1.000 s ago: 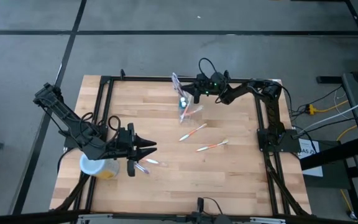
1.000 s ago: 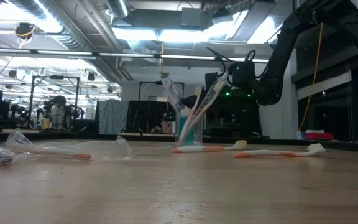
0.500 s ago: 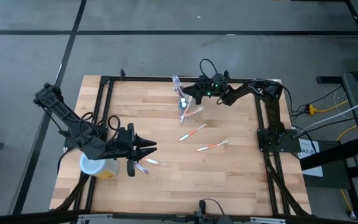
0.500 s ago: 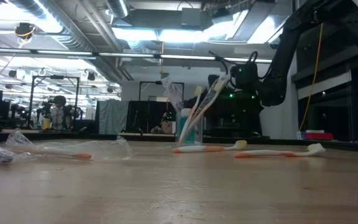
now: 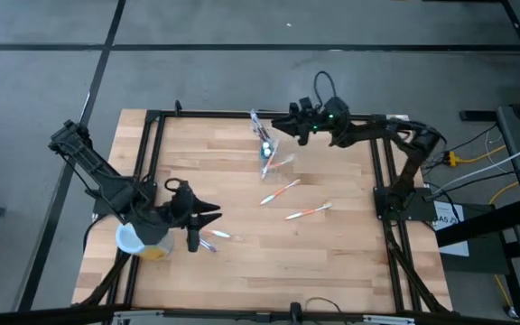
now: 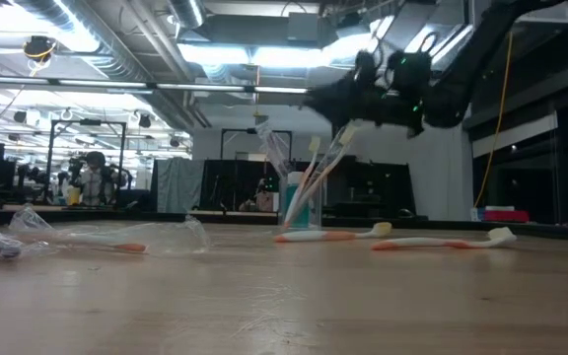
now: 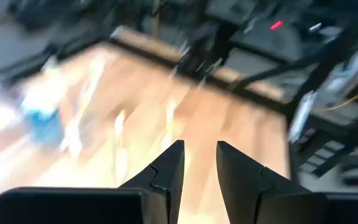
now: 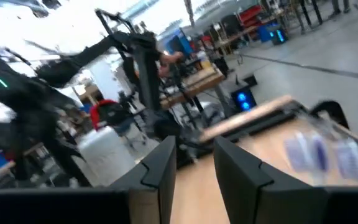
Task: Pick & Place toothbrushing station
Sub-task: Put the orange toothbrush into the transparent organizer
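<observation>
The toothbrushing station (image 5: 266, 152), a small clear holder, is seen standing near the far edge of the wooden surface (image 5: 332, 248), its see-through walls hard to make out from above; only the low view shows it upright with a bluish base and several brushes and a wrapped item leaning out of it (image 6: 299, 202). Two loose orange-handled toothbrushes are counted on the boards nearer the middle, one (image 5: 280, 191) just in front of the station and a second (image 5: 309, 212) beyond it, both also lying flat in the low view (image 6: 328, 235). The right gripper (image 5: 283, 124) is held in the air just beside the station's far side, apart from it, its fingers (image 8: 166, 163) set a narrow gap apart with nothing between them. The left gripper (image 5: 213, 218) hovers at the near left, its fingers (image 7: 169, 171) likewise narrowly parted and empty, with a wrapped toothbrush (image 5: 213, 238) lying just beside it. A yellow tub (image 5: 156, 248) with a pale round lid (image 5: 130, 238) is partly hidden under the left arm. The left wrist view is heavily smeared, so the shapes on the surface cannot be told apart there. Crumpled clear wrapping (image 6: 87, 237) shows clearly in the low view.
</observation>
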Motion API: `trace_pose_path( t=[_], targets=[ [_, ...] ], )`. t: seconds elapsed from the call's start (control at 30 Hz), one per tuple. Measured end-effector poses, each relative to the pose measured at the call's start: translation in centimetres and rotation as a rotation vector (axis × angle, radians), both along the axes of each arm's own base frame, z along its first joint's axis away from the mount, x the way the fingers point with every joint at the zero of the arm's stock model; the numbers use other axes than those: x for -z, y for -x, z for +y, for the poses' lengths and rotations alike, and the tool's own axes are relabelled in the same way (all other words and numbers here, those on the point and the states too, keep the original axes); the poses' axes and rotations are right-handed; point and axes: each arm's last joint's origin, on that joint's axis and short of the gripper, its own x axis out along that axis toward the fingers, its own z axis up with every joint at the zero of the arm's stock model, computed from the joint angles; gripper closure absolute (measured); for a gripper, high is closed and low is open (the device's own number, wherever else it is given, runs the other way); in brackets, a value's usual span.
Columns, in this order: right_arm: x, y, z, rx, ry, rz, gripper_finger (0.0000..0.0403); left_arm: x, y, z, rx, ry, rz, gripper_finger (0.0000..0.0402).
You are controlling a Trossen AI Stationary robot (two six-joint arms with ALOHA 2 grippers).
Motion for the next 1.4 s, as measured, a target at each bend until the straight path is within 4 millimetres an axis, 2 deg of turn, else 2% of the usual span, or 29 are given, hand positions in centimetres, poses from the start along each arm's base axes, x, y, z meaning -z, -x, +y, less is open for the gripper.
trace_pose_path(
  t=[0.13, 0.3, 0.43, 0.53, 0.73, 0.83, 0.9, 1.0, 1.13, 1.4],
  targets=[
    [-2.2, 1.9, 2.3, -0.044, -0.033, -0.033, 0.0294, 2.2, 1.6, 0.7, -0.093, 0.092, 0.169, 0.0313],
    [-4.2, 4.6, 6.8, -0.09, -0.102, -0.083, 0.0294, 4.0, 3.3, 1.6, -0.243, 0.265, 0.359, 0.0313],
    [-5.3, 6.0, 10.5, -0.122, -0.183, -0.112, 0.0294, 4.9, 3.5, 1.9, -0.452, 0.548, 0.43, 0.0306],
    [-5.9, 6.2, 13.1, -0.167, -0.232, -0.078, 0.0294, 5.6, 3.0, 1.6, -0.47, 0.64, 0.55, 0.0291],
    [-5.1, 5.5, 19.3, -0.255, -0.233, 0.137, 0.0294, 7.7, 0.6, 0.3, -0.208, 0.433, 0.74, 0.0259],
    [-4.0, 5.4, 21.7, -0.251, -0.236, 0.265, 0.0294, 9.3, -0.7, -0.3, -0.07, 0.313, 0.848, 0.0246],
    [-3.8, 5.5, 23.1, -0.251, -0.231, 0.29, 0.0294, 10.5, -1.4, -0.6, 0.031, 0.249, 0.948, 0.0239],
    [-4.1, 5.6, 24.7, -0.235, -0.228, 0.263, 0.0294, 12.1, -1.8, -0.8, 0.14, 0.128, 1.077, 0.0231],
    [-4.6, 6.0, 26.2, -0.21, -0.251, 0.21, 0.0294, 13.8, -1.7, -0.1, 0.111, 0.016, 1.25, 0.0226],
    [-4.9, 6.8, 28.7, -0.14, -0.261, 0.172, 0.0294, 15.3, -4.0, 1.1, 0.176, 0.002, 1.245, 0.0242]
  ],
)
